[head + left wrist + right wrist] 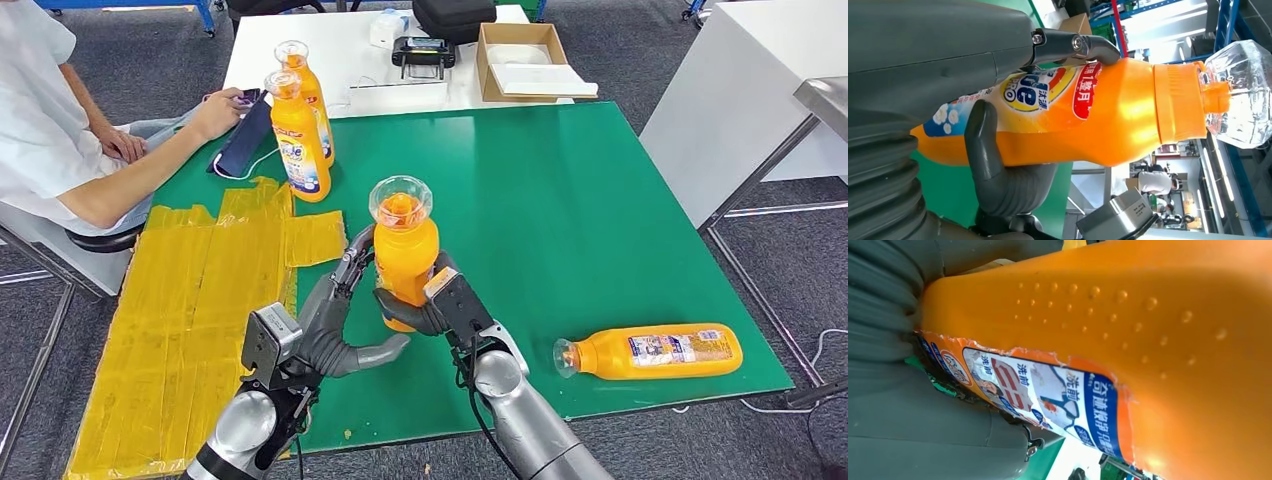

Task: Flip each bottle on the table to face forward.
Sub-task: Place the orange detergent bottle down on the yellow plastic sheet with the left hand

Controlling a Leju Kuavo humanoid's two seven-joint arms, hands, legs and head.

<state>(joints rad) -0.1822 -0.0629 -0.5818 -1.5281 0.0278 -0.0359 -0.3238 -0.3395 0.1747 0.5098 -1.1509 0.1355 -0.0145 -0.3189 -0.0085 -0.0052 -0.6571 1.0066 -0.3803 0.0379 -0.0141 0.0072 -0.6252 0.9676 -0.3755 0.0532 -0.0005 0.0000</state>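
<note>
An orange bottle with a clear cap (pixel 403 248) stands upright over the green table (pixel 560 200), near its front middle. My left hand (pixel 335 320) is open beside it on the left, thumb under its base, fingers up its side. My right hand (pixel 440 305) grips its lower body from the right. In the left wrist view the bottle (pixel 1088 112) shows its front label between my fingers (pixel 985 150). In the right wrist view the bottle (pixel 1128 340) shows its back label. Two more bottles (pixel 298 130) stand upright at the far left. Another bottle (pixel 650 352) lies on its side at the front right.
A person (pixel 60 120) sits at the left, one hand on a dark pouch (pixel 238 135) at the table's edge. Yellow sheets (pixel 200 290) cover the table's left side. A white table behind holds a cardboard box (pixel 525 60) and a black device (pixel 424 52).
</note>
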